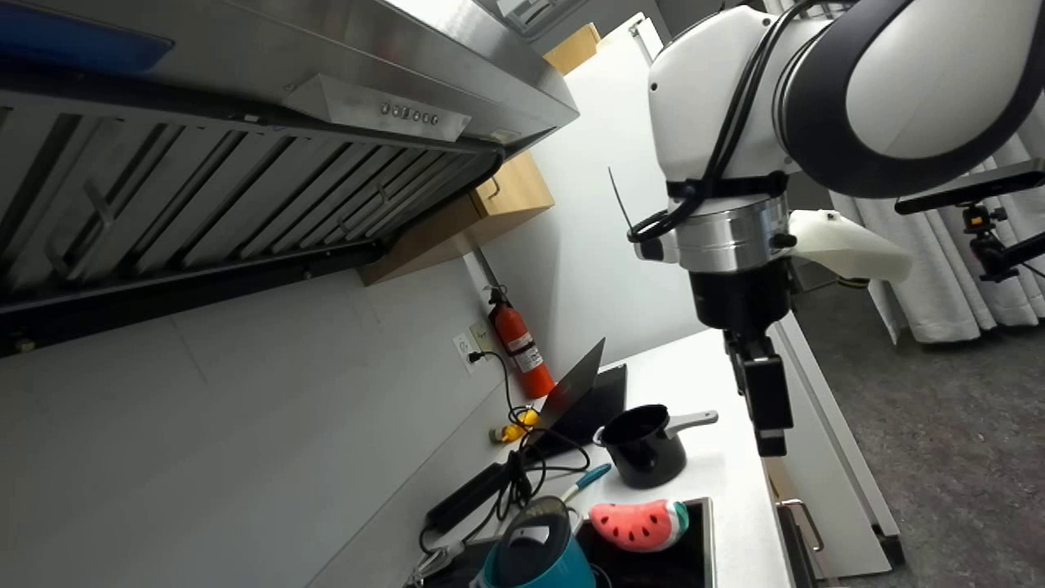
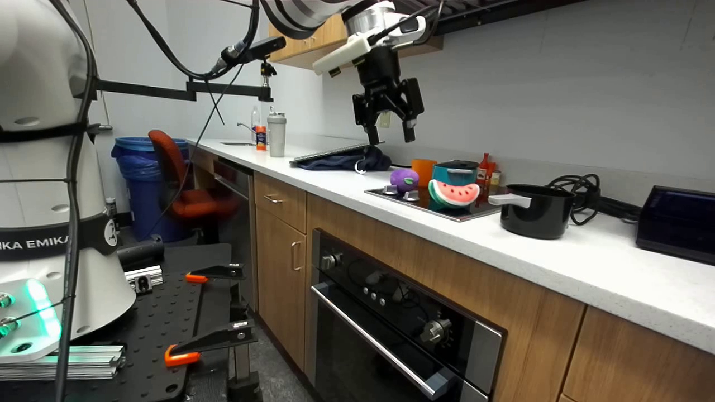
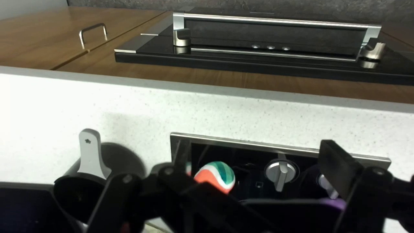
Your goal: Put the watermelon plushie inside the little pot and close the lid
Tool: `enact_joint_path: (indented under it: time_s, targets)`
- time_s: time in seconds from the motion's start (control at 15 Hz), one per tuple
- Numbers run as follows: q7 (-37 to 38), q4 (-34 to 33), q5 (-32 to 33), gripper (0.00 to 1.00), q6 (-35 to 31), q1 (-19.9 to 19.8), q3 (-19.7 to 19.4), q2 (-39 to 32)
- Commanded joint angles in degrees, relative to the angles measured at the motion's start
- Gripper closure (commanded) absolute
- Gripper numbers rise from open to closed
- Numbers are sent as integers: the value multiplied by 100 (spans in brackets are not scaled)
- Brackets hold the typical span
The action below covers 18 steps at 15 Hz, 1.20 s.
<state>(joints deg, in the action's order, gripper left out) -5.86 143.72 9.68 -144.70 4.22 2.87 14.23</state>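
White speckled countertop (image 2: 614,262), running far left to near right in an exterior view, with a black cooktop (image 2: 481,208) set into it. Just right of that, the little pot (image 2: 533,218), upright; on its far side, black cables (image 2: 593,192); farther right, a dark device (image 2: 678,223). Left, dark cloth (image 2: 375,158); far left, a lidded gray bottle (image 2: 277,137).

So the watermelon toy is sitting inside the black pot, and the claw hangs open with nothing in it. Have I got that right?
Not quite: the watermelon toy lies on the cooktop, outside the black pot, as both exterior views show. The claw does hang open with nothing in it.
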Motion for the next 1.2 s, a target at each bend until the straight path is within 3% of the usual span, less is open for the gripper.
enact_joint_path:
  time_s: [0.0, 0.2, 0.27, 0.8, 1.13]
  targets:
    - [453, -348, 453, 0, -398, -201, 153, -524]
    - [910, -522, 858, 0, -662, -289, 182, -815]
    - [542, -293, 551, 0, -493, -168, 93, -548]
    - [767, -378, 748, 0, -569, -215, 109, -740]
    - [572, -638, 691, 0, -728, -159, 115, -1227]
